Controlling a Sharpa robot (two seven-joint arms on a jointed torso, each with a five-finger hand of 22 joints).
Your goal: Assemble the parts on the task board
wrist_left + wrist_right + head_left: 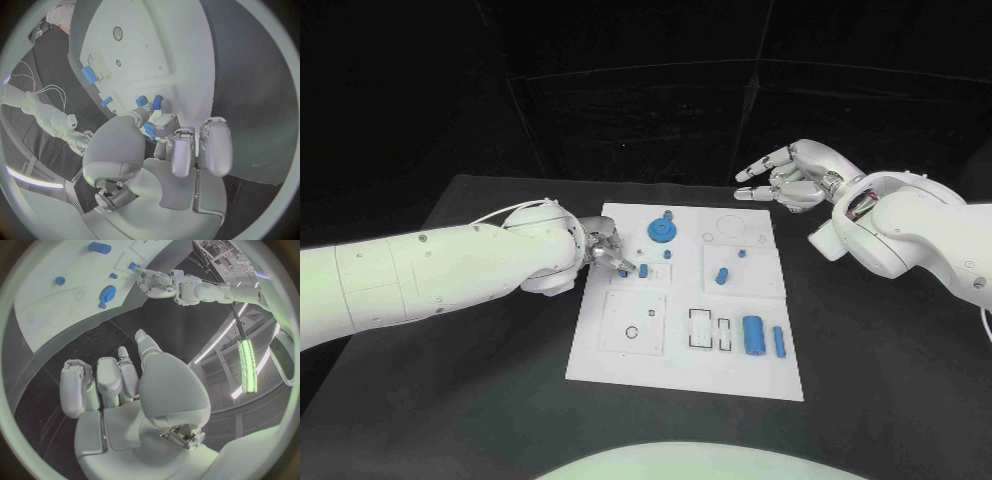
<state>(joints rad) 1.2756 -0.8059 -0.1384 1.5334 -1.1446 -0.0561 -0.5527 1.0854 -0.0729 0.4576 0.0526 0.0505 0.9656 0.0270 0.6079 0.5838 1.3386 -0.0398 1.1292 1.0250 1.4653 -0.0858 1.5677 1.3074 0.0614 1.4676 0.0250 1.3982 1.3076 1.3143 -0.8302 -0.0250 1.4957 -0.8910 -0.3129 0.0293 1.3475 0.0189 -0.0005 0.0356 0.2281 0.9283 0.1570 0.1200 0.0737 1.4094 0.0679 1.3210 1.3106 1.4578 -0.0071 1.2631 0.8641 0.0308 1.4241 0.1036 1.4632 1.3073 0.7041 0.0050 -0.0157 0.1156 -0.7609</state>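
My left hand [606,252] is down at the left edge of the task board [625,355], its fingertips pinched on a small blue part [150,130] that sits just above the board's face, not yet seated as far as I can judge. My right hand [790,176] hangs off the board's far right corner, fingers loosely curled and holding nothing. On the board, the blue round gear [661,231] stands near the far edge and looks placed; a blue peg [721,275] stands mid-board. The blue cylinder [753,335] and a slim blue bar [779,342] lie near the right edge beside open rectangular slots, so I judge most of the work is left.
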